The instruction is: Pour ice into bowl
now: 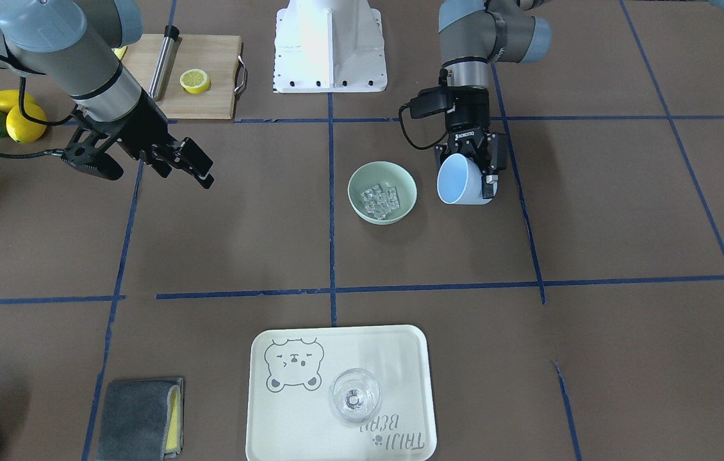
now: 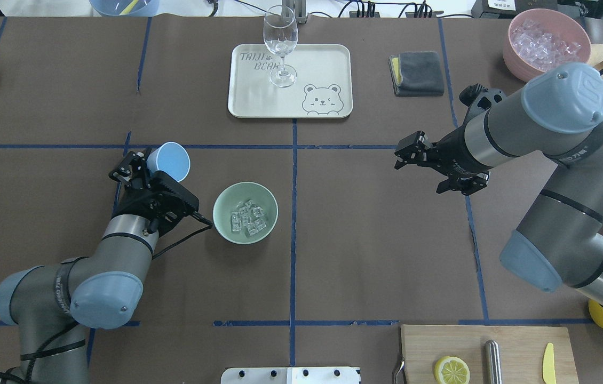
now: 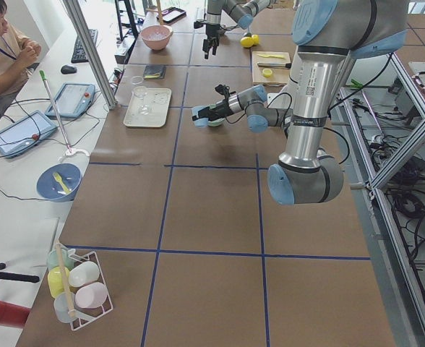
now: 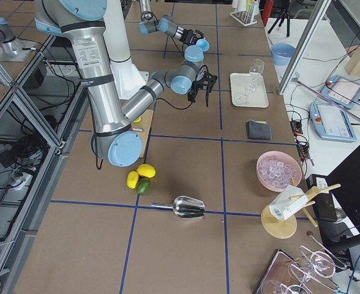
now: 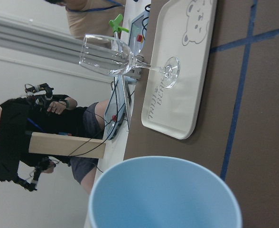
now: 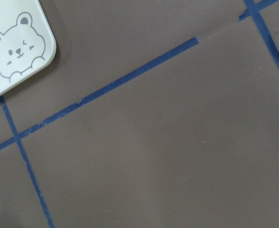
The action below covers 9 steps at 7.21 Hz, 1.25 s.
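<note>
The ice (image 2: 248, 218) lies in the bowl (image 2: 222, 202) beside our left gripper (image 2: 147, 163), clamped on the tipped blue cup (image 2: 173, 162), so we should level it gently; right gripper (image 2: 407, 152) gapes empty.

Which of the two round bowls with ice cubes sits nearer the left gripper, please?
The pale mint-green bowl, right beside the left gripper that holds the blue cup; the pink bowl stands far away from it.

Arms (image 2: 493, 133): grey tubes, pale-blue joint caps | grippers (image 2: 402, 153): black | wrist cables (image 2: 179, 242): black | base (image 1: 330, 51): white, bolted
</note>
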Each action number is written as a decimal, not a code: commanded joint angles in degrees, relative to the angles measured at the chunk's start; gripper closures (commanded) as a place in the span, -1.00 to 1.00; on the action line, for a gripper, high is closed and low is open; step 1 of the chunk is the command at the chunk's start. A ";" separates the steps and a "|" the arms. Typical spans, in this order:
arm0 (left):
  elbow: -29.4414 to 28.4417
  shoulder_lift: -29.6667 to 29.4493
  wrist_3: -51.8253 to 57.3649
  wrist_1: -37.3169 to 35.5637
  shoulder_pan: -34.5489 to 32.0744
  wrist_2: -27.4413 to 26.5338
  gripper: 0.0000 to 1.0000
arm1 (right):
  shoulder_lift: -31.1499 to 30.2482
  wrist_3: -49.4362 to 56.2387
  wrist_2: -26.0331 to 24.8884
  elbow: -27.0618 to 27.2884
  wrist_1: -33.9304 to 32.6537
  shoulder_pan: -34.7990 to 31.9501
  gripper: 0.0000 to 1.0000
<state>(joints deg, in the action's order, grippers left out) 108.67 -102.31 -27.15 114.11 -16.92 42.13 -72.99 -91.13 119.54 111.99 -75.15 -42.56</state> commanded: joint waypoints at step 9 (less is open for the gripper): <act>-6.71 27.87 -51.67 26.15 -1.28 -11.54 1.00 | 1.09 -0.53 -2.02 0.68 -0.09 0.11 -1.00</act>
<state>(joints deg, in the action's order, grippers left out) 103.99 -75.87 -77.24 136.49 -19.03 31.88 -71.97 -91.39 118.26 112.35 -75.23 -42.55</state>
